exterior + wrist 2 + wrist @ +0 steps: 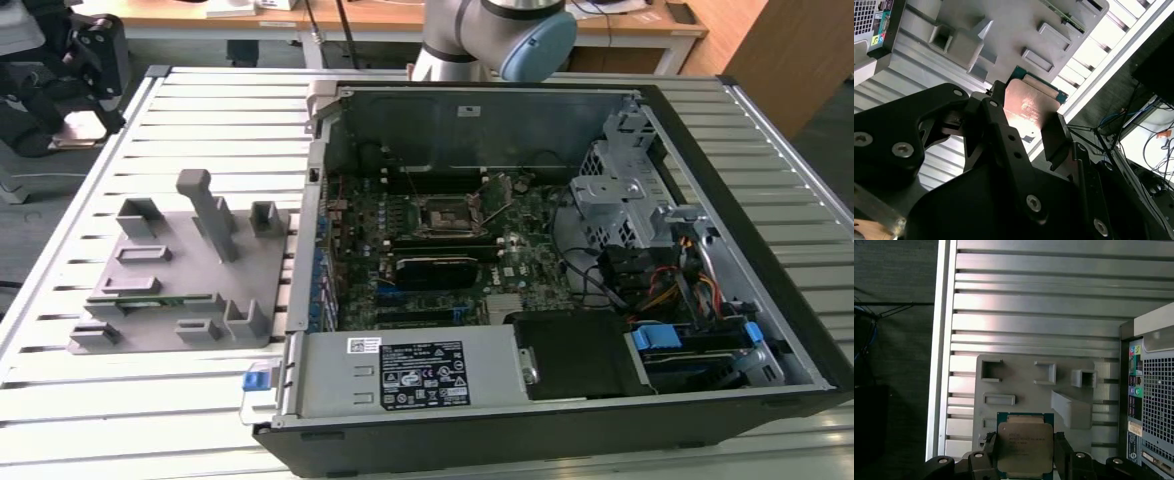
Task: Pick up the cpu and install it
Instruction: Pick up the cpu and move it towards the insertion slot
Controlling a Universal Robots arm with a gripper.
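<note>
Flat silver-topped cpu (pixel 1025 450) in pincer (pixel 1026 444)

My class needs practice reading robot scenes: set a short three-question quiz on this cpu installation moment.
1. True or false: the cpu is clamped between the jaws.
2. In the first wrist view, what lies behind the held cpu? A) grey fixture B) motherboard C) keyboard
3. In the exterior view, on which side of the fixture stands the open computer case?
Key: 1 true; 2 A; 3 the exterior view's right.
</note>
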